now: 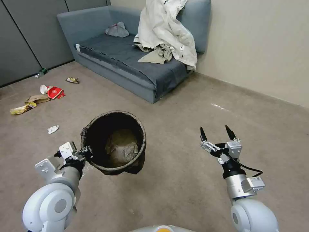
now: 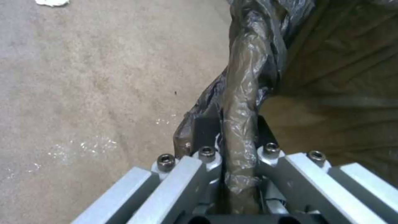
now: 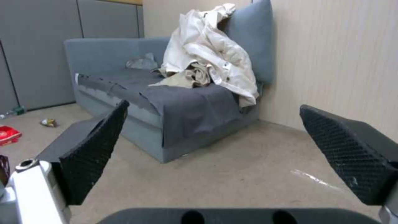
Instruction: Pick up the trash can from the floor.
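The trash can (image 1: pixel 113 141), one small round bin lined with a dark brown-black plastic bag folded over its rim, hangs tilted above the beige short-pile carpet floor (image 1: pixel 180 180), in front of the one grey-blue sofa (image 1: pixel 128 54). The left end effector (image 1: pixel 86 151) pinches its bagged rim (image 2: pixel 240 124). The right end effector (image 1: pixel 217 132) hovers to the can's right, fingers (image 3: pixel 95 149) spread wide, holding nothing.

Even, soft indoor light; wide-angle bending at edges; wrist close-ups blurred.
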